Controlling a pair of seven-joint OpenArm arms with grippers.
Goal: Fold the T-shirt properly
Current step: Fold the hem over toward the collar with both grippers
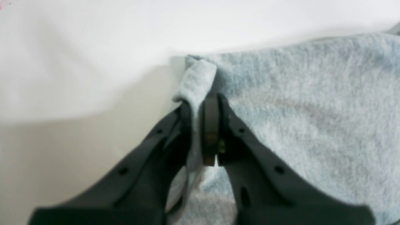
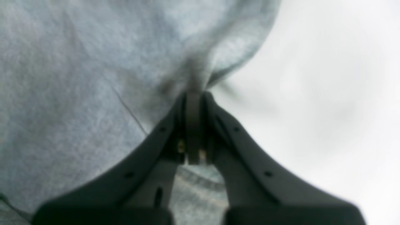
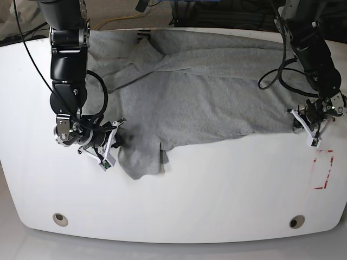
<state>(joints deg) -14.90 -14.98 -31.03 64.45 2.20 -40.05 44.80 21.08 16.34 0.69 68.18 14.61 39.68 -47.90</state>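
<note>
The grey T-shirt [image 3: 200, 97] lies spread and wrinkled across the far half of the white table. In the base view my left gripper [image 3: 297, 122] is at the shirt's right edge; the left wrist view shows the gripper [image 1: 200, 100] shut on a fold of the shirt's edge [image 1: 197, 78]. My right gripper [image 3: 118, 135] is at the shirt's left side near a sleeve [image 3: 142, 160]; the right wrist view shows the gripper [image 2: 194, 93] shut on a pinch of grey cloth [image 2: 200, 72]. The neck label is not visible.
The white table [image 3: 217, 189] has a curved front edge with two round holes [image 3: 59, 219] [image 3: 295, 221]. A red rectangle outline [image 3: 323, 169] is marked at the right. Black cables [image 3: 274, 76] hang by both arms. Dark clutter lies beyond the table's far edge.
</note>
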